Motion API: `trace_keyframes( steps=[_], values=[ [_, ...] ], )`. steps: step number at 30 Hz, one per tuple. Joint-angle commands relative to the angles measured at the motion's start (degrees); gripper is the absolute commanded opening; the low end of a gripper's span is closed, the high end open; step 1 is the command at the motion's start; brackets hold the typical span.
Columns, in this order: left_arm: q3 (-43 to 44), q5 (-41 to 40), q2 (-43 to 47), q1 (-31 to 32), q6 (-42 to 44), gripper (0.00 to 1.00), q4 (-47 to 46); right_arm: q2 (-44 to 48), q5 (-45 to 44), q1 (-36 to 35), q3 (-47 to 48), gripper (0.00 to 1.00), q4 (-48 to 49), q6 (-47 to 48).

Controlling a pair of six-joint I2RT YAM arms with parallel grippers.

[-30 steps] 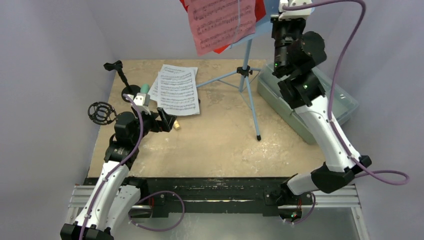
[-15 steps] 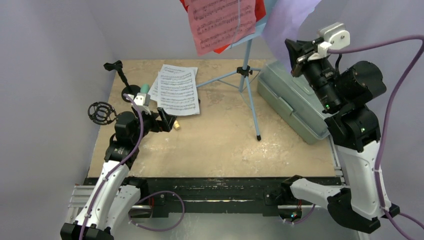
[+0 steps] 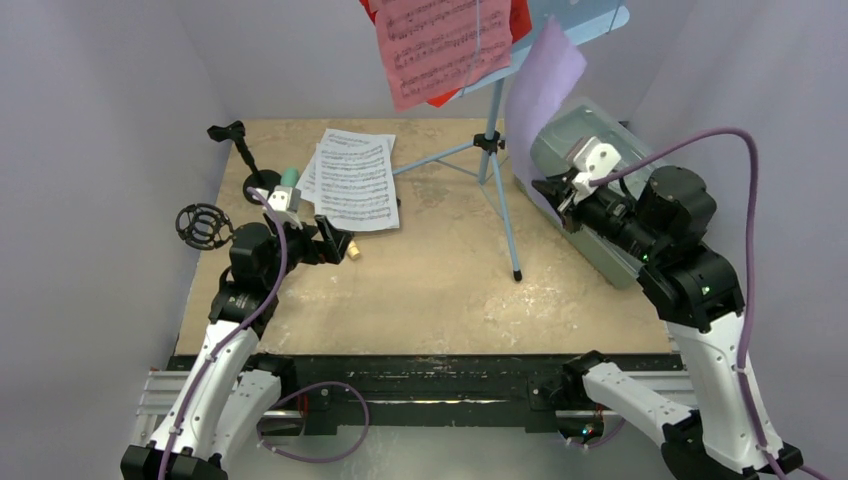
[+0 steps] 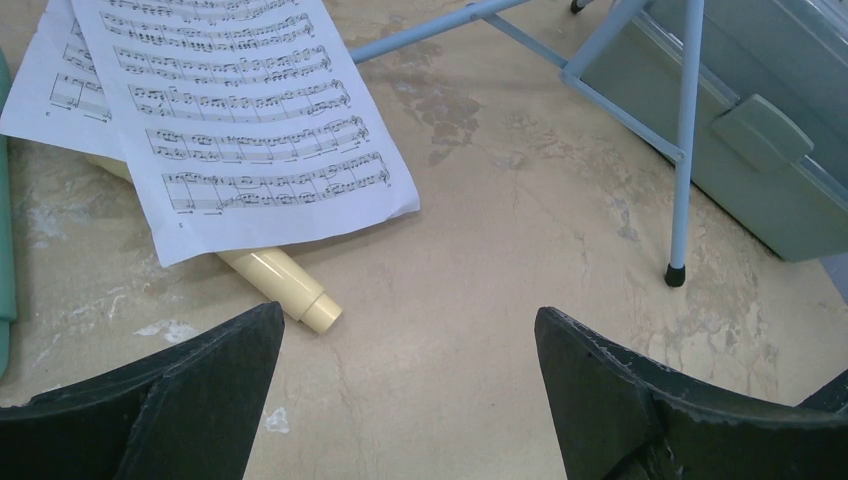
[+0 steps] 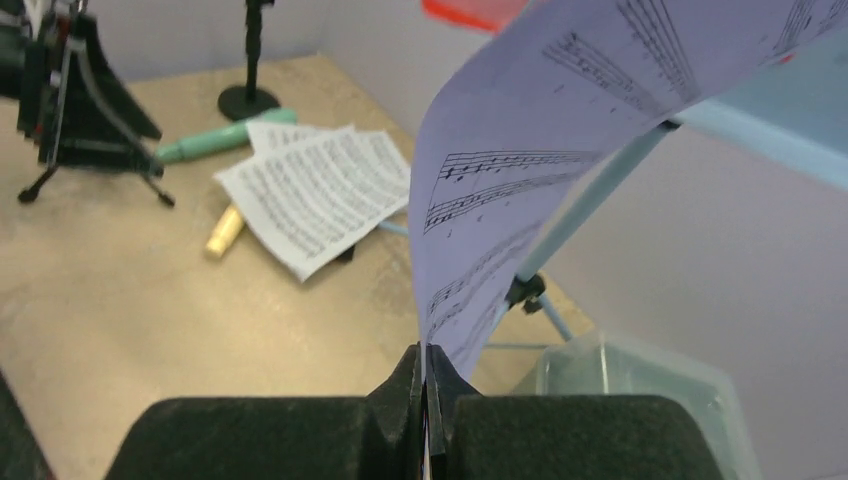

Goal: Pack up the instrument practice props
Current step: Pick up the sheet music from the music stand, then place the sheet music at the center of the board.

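My right gripper is shut on the bottom edge of a lilac music sheet, which stands upright beside the light-blue music rack. Pink and red sheets still hang on the rack. White sheets lie on the table, partly over a beige recorder. A teal recorder lies by the black round-base pole. The black tripod stands at the left. My left gripper hovers open and empty near the beige recorder.
A translucent grey-green plastic box sits at the right edge of the table, under my right arm. The rack's tripod legs spread across the table's middle. Grey walls close in on three sides.
My right arm has swung down from the top of the rack with the lilac sheet, to well above the box. The left arm has not moved.
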State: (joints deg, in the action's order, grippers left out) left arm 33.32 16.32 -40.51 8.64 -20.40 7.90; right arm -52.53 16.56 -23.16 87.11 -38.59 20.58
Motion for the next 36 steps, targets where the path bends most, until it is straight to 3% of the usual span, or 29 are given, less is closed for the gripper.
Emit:
trace_keyframes(
  steps=[1,7,15,22,26,28,33,36],
  values=[
    [2.3,0.99,-0.16,-0.38,0.1,0.96,-1.48,1.54,6.68,0.31,-5.14,0.0,-5.67,8.65],
    [2.19,1.59,-0.44,-0.38,-0.16,0.96,-1.7,2.26,9.33,0.34,-13.72,0.0,-8.32,16.15],
    [1.64,3.83,-1.35,-0.38,-2.02,0.96,-2.87,-0.79,11.83,0.33,-30.27,0.0,2.04,14.69],
    [-0.32,8.35,-2.63,-0.23,-7.99,0.96,-5.65,-8.51,13.66,-0.99,-36.8,0.0,9.47,12.08],
    [-3.58,13.19,-3.12,0.78,-16.92,0.88,-9.19,-9.52,15.0,-2.67,-37.37,0.0,8.16,13.15],
    [-6.03,12.66,-2.45,4.18,-21.04,0.88,-11.0,-9.83,16.21,-3.78,-37.91,0.0,7.21,14.19],
    [-8.5,-1.16,0.24,20.42,-27.58,0.88,-11.76,-12.58,16.51,-6.3,-37.77,0.0,5.81,14.92],
    [-8.49,-5.24,-1.11,26.36,-31.8,0.88,-13.0,-13.71,15.43,-7.04,-37.69,0.0,6.5,13.81]
  ],
)
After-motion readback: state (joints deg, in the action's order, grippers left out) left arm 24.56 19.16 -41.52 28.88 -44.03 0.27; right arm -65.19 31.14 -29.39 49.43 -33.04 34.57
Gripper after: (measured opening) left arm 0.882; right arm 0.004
